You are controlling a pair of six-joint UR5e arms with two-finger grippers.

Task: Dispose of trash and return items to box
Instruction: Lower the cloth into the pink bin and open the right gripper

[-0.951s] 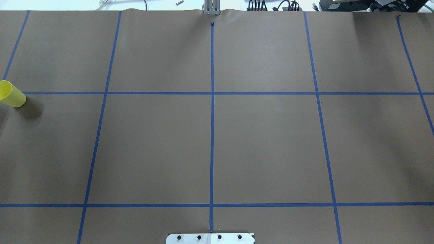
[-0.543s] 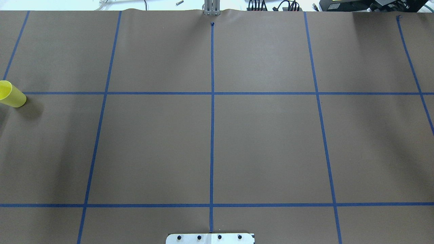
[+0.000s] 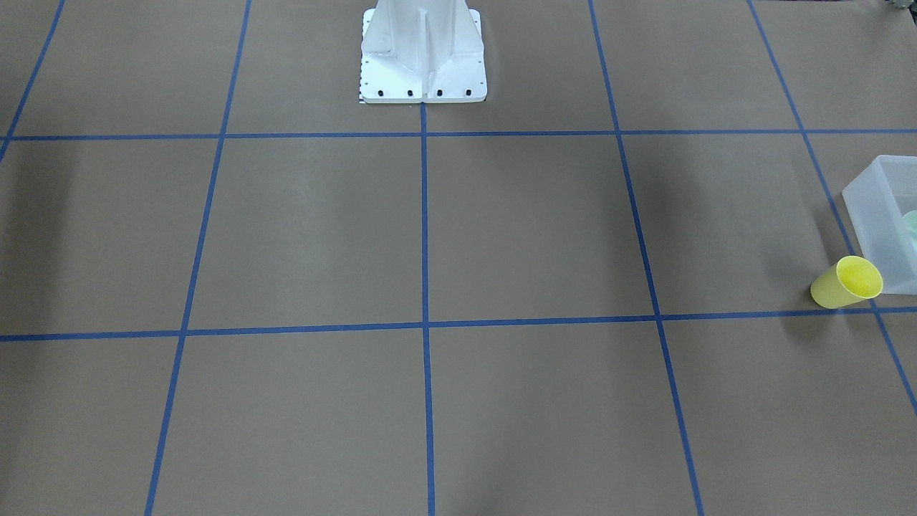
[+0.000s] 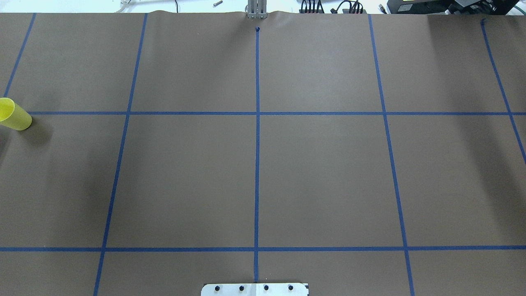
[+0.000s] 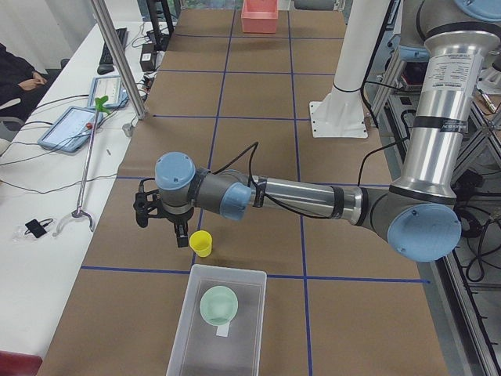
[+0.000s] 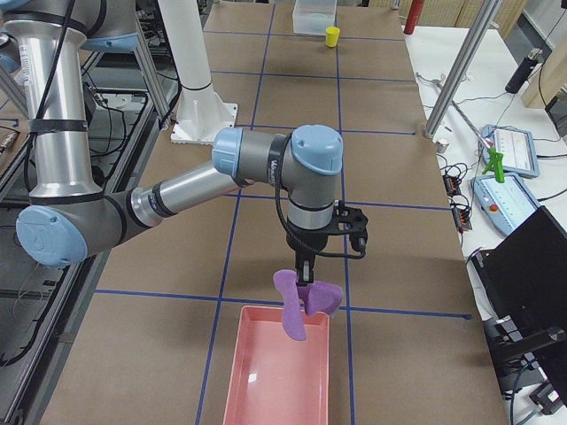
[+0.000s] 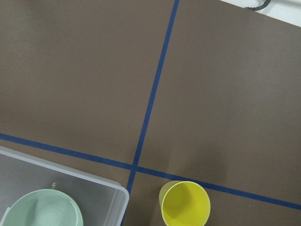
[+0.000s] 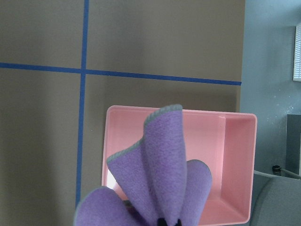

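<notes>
Bowl (image 5: 218, 304) is in box (image 5: 249, 345); cup (image 7: 184, 203) below my left gripper (image 5: 181, 236) isn't, and its jaws I can't tell. Right gripper (image 6: 304, 268) clamps cloth (image 8: 160, 174) above tray (image 8: 235, 141).

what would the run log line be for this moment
left gripper: near yellow cup, state unclear | right gripper: holding purple cloth over pink bin | mint bowl: in box | yellow cup: upright beside box
</notes>
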